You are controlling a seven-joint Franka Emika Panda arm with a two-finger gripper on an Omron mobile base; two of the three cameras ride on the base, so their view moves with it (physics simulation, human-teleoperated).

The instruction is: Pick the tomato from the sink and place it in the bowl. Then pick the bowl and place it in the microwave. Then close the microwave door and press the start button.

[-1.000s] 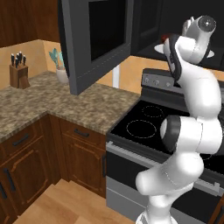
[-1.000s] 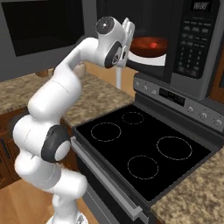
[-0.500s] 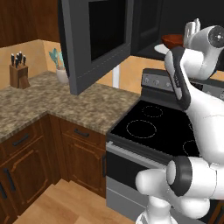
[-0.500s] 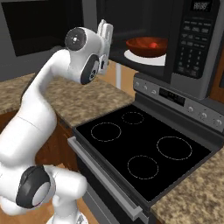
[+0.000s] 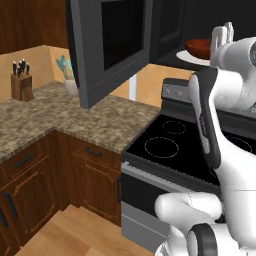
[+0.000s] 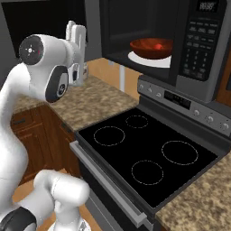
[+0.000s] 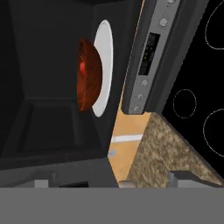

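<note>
The bowl [image 6: 152, 47] sits inside the microwave [image 6: 180, 40], resting on the white round turntable plate [image 6: 149, 59], and there's the tomato [image 6: 158, 46], a bright red spot down in the bowl's hollow. From the hand camera, rolled on its side, the same bowl [image 7: 86, 81] stands edge-on against the pale plate [image 7: 105, 65], with the tomato [image 7: 82, 66] glowing red inside it.

The gripper [image 5: 221, 39] is up outside the cavity, fingers pointing forward, spread wide and empty, nothing between them. In the right base view the fingers [image 6: 76, 34] stand to the left of the open cavity, well apart from the bowl.

The microwave door [image 5: 107, 47] hangs wide open, swung out over the counter [image 5: 55, 117] at the left of the stove [image 6: 149, 155]. The keypad panel [image 6: 202, 38] sits to the right of the cavity.

Back in the counter's far corner: a knife block [image 5: 21, 82], and near it a pale pot of utensils [image 5: 69, 82], partly hidden behind the door's edge.
</note>
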